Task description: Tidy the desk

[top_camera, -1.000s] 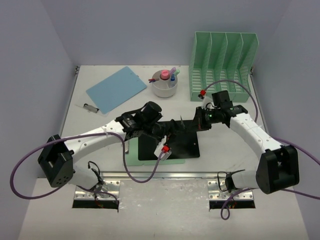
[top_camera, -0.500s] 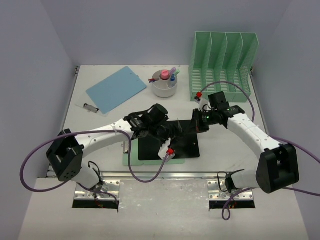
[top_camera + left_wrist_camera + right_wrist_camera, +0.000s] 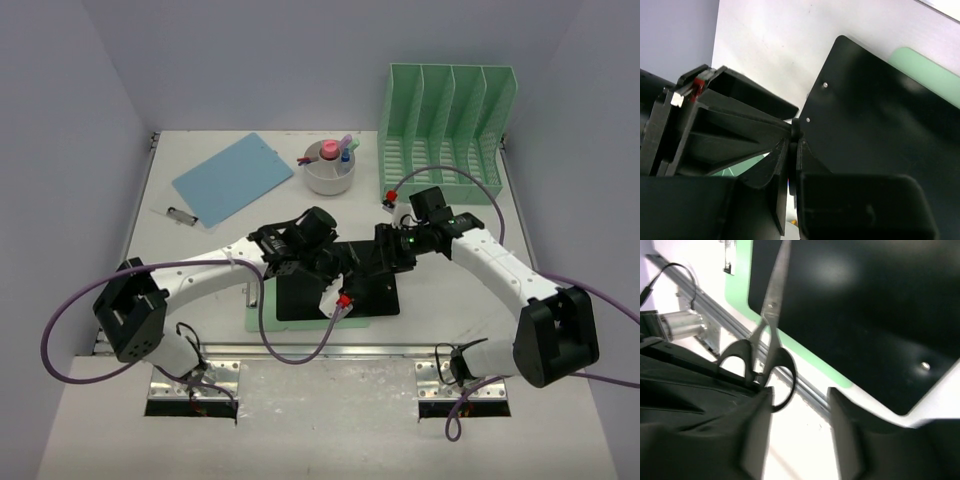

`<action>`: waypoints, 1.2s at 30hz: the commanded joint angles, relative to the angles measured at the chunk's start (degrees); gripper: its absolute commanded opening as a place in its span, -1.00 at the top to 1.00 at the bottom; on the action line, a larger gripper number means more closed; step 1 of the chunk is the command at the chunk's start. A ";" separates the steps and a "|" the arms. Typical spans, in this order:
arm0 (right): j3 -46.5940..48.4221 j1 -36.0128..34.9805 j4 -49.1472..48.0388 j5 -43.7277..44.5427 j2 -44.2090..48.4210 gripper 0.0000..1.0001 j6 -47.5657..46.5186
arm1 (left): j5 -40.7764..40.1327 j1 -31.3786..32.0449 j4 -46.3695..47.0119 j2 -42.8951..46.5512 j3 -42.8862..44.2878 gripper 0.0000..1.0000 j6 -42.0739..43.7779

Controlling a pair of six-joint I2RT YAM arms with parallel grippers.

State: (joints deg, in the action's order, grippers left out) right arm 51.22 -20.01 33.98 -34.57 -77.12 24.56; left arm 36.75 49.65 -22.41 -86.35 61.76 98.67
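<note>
Handover looks to be why the left gripper [image 3: 792, 145] is clamped on the scissors [image 3: 771, 335] above the black board [image 3: 880, 125] toward the front middle of the desk [image 3: 190, 150], while the right gripper [image 3: 797, 405] faces them, fingers spread.

scissors [image 3: 769, 307] tip beyond top edge

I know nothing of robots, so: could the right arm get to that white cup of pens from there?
Probably yes. The white cup stands in the open behind the black clipboard, and the right gripper hangs nearby, open. Only the left gripper beside it might crowd the way.
</note>
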 commanded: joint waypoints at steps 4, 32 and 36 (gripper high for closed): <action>7.20 -0.47 0.21 0.19 1.10 -0.47 -1.70 | 2.01 0.54 2.99 3.55 -1.81 1.00 -6.63; 19.71 15.88 -9.98 8.99 -4.96 -0.55 -4.25 | 22.29 -33.11 47.99 -10.74 16.77 1.00 -86.71; 19.36 16.05 -9.81 9.52 -5.58 -0.55 -4.43 | 29.16 -36.46 63.59 -17.44 19.54 1.00 -93.48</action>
State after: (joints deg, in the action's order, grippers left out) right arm 70.50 -4.25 27.40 -25.89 -82.56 21.15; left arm 56.21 14.83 27.49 -100.79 79.55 13.58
